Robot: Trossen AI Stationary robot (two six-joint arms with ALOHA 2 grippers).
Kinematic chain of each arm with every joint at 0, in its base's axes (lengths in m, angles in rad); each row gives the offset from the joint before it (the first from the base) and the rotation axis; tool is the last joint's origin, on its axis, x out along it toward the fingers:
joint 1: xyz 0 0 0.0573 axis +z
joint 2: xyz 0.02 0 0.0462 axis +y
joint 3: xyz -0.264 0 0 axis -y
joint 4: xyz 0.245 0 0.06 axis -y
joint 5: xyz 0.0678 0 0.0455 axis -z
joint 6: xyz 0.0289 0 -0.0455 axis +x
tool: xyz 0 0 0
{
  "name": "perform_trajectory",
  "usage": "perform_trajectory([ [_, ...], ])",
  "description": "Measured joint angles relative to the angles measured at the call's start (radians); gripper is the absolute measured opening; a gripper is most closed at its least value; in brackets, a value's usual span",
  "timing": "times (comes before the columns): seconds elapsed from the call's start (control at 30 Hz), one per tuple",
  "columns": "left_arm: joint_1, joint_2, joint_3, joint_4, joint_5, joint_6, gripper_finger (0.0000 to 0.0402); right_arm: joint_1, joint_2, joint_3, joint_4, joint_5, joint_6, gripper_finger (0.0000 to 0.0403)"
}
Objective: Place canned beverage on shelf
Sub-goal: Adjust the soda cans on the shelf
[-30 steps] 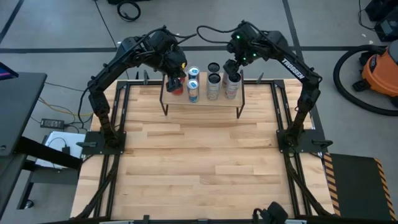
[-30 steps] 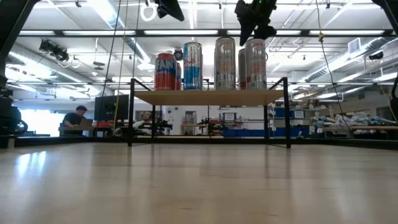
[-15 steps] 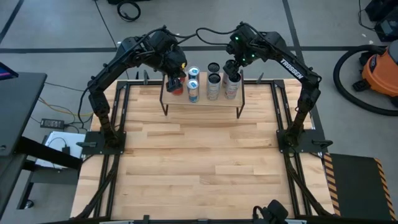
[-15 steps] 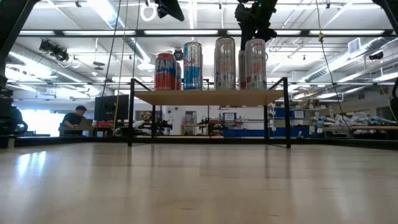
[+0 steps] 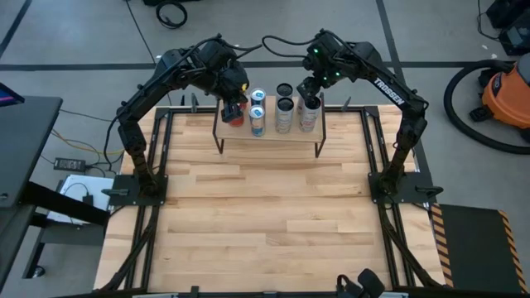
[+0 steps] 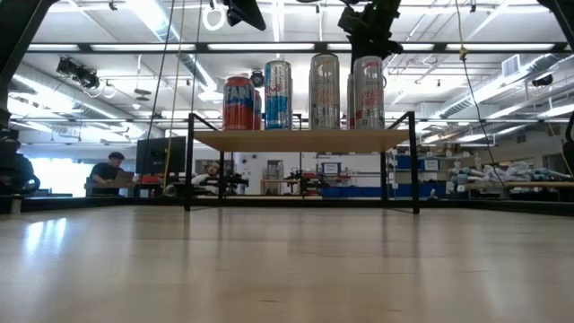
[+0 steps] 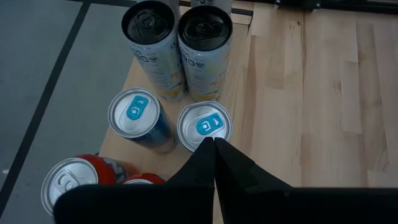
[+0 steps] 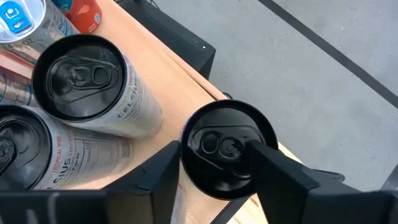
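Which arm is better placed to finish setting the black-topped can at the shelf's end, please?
The right. Its open right gripper hangs directly over that black-topped can on the shelf, a finger on either side. The left gripper is shut, farther along the shelf.

You see the shelf (image 5: 269, 132) with a light wooden top on thin black legs. The red cans (image 5: 234, 114) carry white lettering. The blue cans (image 5: 257, 121) show silver lids with light blue tabs. The tall cans (image 5: 284, 115) have white bodies with small dark print and black lids. The table (image 5: 265, 215) shows pale wood planks inside a black frame. The left gripper (image 7: 215, 142) and right gripper (image 8: 211, 155) are black
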Motion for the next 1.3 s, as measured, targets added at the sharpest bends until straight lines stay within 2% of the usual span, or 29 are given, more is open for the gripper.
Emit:
perform_trajectory([
  [0.17,0.000,0.000,0.000,0.000,0.000,0.000,0.0009,0.003,0.000,0.000,-0.001,0.000,0.016,0.0173],
  [0.53,0.000,0.000,0.000,0.000,0.000,0.001,0.0009,0.012,0.000,0.001,0.030,-0.078,0.051,0.0173],
  [1.03,0.000,0.000,0.000,0.000,0.000,0.000,0.0009,-0.014,0.002,0.077,0.023,0.003,0.036,0.0167],
  [1.3,0.000,0.000,0.000,0.000,0.000,0.000,0.0009,-0.056,0.022,0.077,0.016,0.000,0.006,0.0129],
])
